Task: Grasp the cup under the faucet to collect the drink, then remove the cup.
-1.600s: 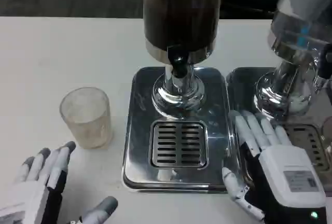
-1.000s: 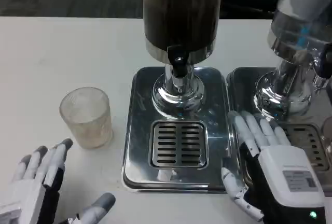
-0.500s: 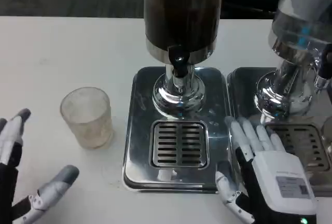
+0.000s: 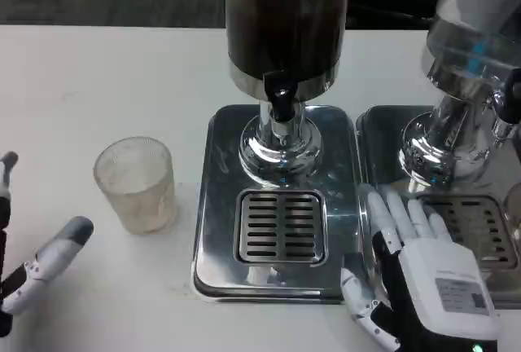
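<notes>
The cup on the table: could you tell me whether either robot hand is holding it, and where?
Nothing is held. The cup stands free, with the left robot hand open beside it and the right robot hand open.

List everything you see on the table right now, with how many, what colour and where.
Cup: one, clear frosted, standing on the table left of the drip trays, apart from both hands.
Dark dispenser: one, brown tank on a chrome stem, centre.
Faucets: two, black, one on each dispenser.
Drip trays: two, chrome with slotted grilles, centre and right.
Second dispenser: one, clear tank on a chrome base, right edge.
Table: one, white.
Left hand: white and black, fingers apart, left edge.
Right hand: white-backed, fingers spread, between the two trays.
</notes>
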